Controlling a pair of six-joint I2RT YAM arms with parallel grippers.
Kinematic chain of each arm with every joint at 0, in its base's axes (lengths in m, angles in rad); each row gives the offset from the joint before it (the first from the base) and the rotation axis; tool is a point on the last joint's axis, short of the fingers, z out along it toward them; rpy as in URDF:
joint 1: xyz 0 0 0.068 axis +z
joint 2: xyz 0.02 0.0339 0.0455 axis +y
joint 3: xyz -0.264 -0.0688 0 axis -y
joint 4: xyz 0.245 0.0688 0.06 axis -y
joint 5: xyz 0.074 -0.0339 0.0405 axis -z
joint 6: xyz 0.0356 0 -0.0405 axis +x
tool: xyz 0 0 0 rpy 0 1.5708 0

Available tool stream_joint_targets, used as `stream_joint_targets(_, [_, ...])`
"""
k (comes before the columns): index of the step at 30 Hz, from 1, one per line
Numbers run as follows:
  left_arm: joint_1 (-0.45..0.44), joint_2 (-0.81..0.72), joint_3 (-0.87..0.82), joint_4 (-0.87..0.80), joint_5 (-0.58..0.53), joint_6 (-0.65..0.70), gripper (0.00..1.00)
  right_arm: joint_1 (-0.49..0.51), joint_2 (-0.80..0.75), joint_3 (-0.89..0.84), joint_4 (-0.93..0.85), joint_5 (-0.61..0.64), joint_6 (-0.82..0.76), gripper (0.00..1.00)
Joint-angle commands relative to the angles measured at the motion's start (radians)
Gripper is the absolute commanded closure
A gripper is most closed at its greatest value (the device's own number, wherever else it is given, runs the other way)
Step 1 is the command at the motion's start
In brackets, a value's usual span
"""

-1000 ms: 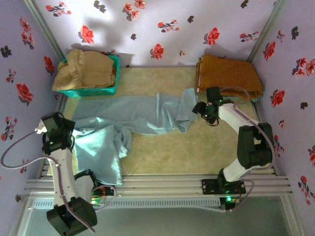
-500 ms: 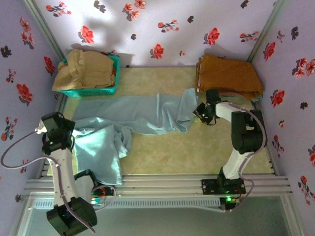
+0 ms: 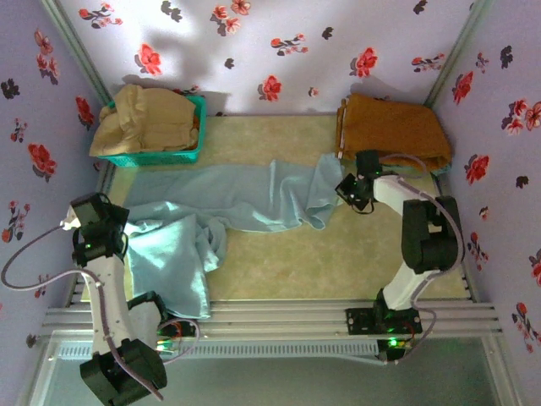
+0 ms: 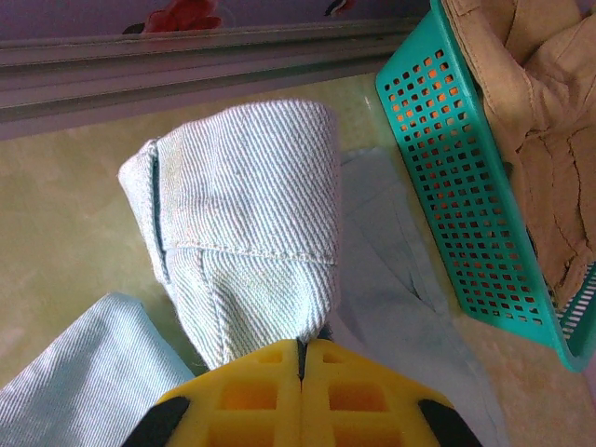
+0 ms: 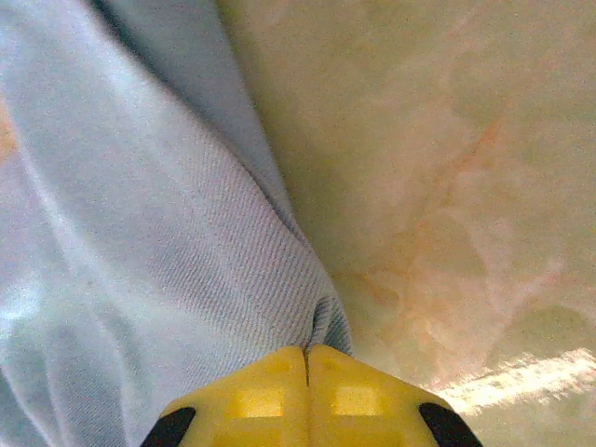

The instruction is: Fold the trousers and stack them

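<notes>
Across the table the trousers sprawl, bunched at the left edge and reaching toward the folded orange garment at back right. Bare tabletop lies in front. The left gripper clamps a hem, and the right gripper pinches the cloth's right edge. Fabric hides what lies beneath. A teal basket at back left holds beige clothes.

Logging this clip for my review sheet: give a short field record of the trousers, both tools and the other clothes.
trousers: pale blue, unfolded, spread across the table, bunched near left
left tool: shut on a hemmed end of the trousers
right tool: shut on their right end
basket: teal, far left, holding beige garment
orange-brown garment: folded, far right corner
</notes>
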Motion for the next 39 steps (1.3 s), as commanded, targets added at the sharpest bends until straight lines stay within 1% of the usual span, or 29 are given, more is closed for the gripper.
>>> stream_joint_targets(1, [0.003, -0.008, 0.031, 0.003, 0.015, 0.009, 1.0, -0.026, -0.087, 0.034, -0.108, 0.098, -0.065, 0.97])
stream_joint_targets(7, [0.003, -0.006, 0.028, 0.007, 0.015, 0.007, 1.0, -0.106, -0.169, 0.036, -0.205, 0.185, -0.132, 0.97])
stream_joint_targets(10, [0.003, 0.001, 0.018, 0.016, 0.02, -0.002, 1.0, -0.167, -0.213, 0.032, -0.25, 0.257, -0.158, 0.97])
stream_joint_targets(11, [0.003, 0.003, 0.015, 0.019, 0.023, -0.006, 1.0, -0.195, -0.23, 0.027, -0.263, 0.291, -0.159, 0.98])
stream_joint_targets(13, [0.003, 0.013, 0.014, 0.027, 0.031, -0.01, 1.0, -0.288, -0.276, 0.006, -0.271, 0.296, -0.155, 0.98])
stream_joint_targets(16, [0.002, 0.031, 0.025, 0.03, 0.036, -0.008, 1.0, -0.433, -0.345, -0.026, -0.282, 0.325, -0.147, 0.95])
stream_joint_targets(17, [0.0, 0.037, 0.028, 0.033, 0.036, -0.007, 1.0, -0.48, -0.363, -0.044, -0.266, 0.322, -0.134, 0.88])
stream_joint_targets(18, [-0.001, 0.045, 0.03, 0.035, 0.037, -0.012, 1.0, -0.513, -0.371, -0.059, -0.258, 0.308, -0.12, 0.6])
stream_joint_targets(19, [-0.003, 0.049, 0.031, 0.039, 0.042, -0.012, 1.0, -0.529, -0.367, -0.061, -0.263, 0.294, -0.113, 0.38])
stream_joint_targets(20, [-0.006, 0.054, 0.031, 0.043, 0.045, -0.014, 1.0, -0.53, -0.36, -0.053, -0.275, 0.28, -0.112, 0.31])
stream_joint_targets(22, [-0.01, 0.059, 0.029, 0.046, 0.048, -0.019, 1.0, -0.513, -0.367, -0.049, -0.281, 0.253, -0.109, 0.3])
stream_joint_targets(25, [-0.016, 0.057, 0.027, 0.036, 0.051, -0.007, 1.0, -0.424, -0.442, -0.066, -0.259, 0.232, -0.116, 0.28])
stream_joint_targets(26, [-0.016, 0.055, 0.028, 0.024, 0.052, -0.004, 0.94, -0.371, -0.458, -0.07, -0.247, 0.219, -0.114, 0.28])
stream_joint_targets(27, [-0.015, 0.05, 0.028, 0.014, 0.057, -0.006, 0.72, -0.311, -0.461, -0.065, -0.245, 0.21, -0.109, 0.28])
stream_joint_targets(28, [-0.015, 0.046, 0.029, 0.008, 0.067, -0.008, 0.56, -0.255, -0.457, -0.059, -0.242, 0.208, -0.104, 0.28])
stream_joint_targets(30, [-0.015, 0.024, 0.047, -0.017, 0.082, 0.0, 0.2, -0.134, -0.431, -0.053, -0.218, 0.192, -0.104, 0.29])
stream_joint_targets(31, [-0.016, 0.012, 0.069, -0.045, 0.077, 0.01, 0.14, -0.085, -0.412, -0.049, -0.212, 0.193, -0.098, 0.3])
stream_joint_targets(35, [-0.015, -0.03, 0.168, -0.136, 0.051, 0.046, 0.09, 0.051, -0.308, -0.044, -0.152, 0.165, -0.088, 0.33])
stream_joint_targets(37, [-0.017, -0.032, 0.204, -0.149, 0.084, 0.044, 0.1, 0.101, -0.244, -0.031, -0.136, 0.155, -0.094, 0.36])
stream_joint_targets(38, [-0.021, -0.026, 0.213, -0.143, 0.109, 0.047, 0.11, 0.118, -0.219, -0.03, -0.127, 0.147, -0.094, 0.38])
stream_joint_targets(39, [-0.041, -0.012, 0.217, -0.129, 0.133, 0.049, 0.12, 0.133, -0.192, -0.032, -0.111, 0.129, -0.096, 0.43])
